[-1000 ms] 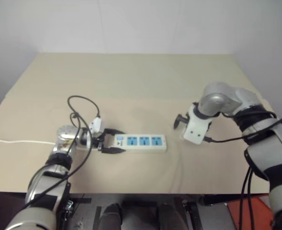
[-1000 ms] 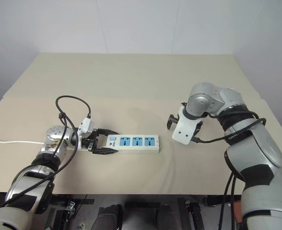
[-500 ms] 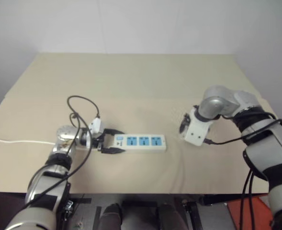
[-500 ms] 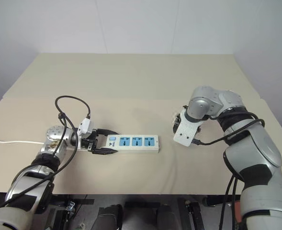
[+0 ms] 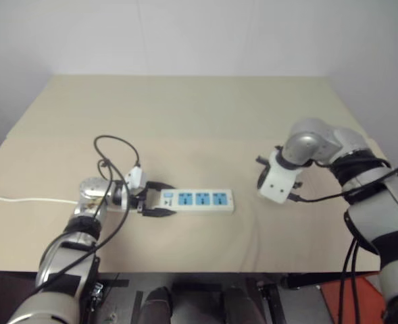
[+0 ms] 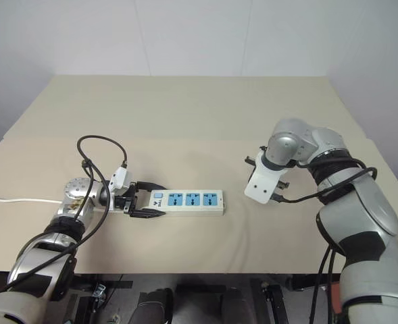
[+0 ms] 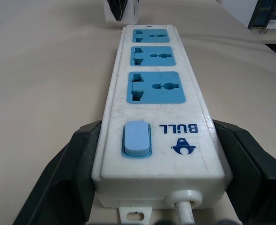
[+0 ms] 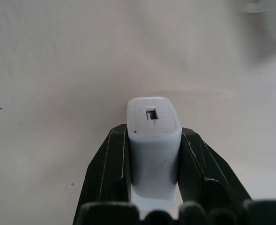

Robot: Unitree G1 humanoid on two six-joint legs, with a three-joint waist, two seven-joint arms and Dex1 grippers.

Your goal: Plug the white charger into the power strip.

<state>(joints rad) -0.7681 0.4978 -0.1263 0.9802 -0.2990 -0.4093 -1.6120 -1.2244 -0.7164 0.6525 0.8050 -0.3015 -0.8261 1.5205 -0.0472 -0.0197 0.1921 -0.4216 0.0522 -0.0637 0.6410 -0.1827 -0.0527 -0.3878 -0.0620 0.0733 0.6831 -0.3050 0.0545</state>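
— Right wrist view: we see our right tool (image 8: pixel 154 164) pinching the white charger (image 8: pixel 153 140), its port end outward.
— And our left tool (image 5: pixel 159 200) clamps the power strip (image 5: pixel 197 200) on the table (image 5: pixel 199 121), lower left of centre in the eye views

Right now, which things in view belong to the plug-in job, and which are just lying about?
Job:
- white charger, clamped in the right gripper
- power strip, switch end clamped in the left gripper

Lying about:
- nothing loose; the strip's thin white cord trails across the beige table
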